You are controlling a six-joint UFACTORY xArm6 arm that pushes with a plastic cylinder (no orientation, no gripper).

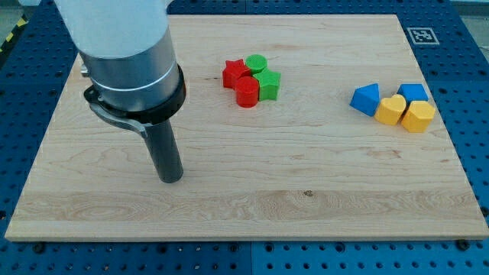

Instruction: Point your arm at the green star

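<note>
The green star [268,84] lies near the view's top centre, in a tight cluster with a green cylinder [257,64], a red star [234,72] and a red cylinder [247,92]. The green star is at the cluster's right side, touching the red cylinder. My tip [171,179] rests on the wooden board [252,176] at the view's lower left, well to the left of and below the cluster, touching no block.
At the view's right a second cluster holds a blue triangular block [366,99], a blue block [413,93], a yellow heart [392,110] and a yellow hexagonal block [418,116]. A fiducial marker [420,34] sits at the board's top right corner.
</note>
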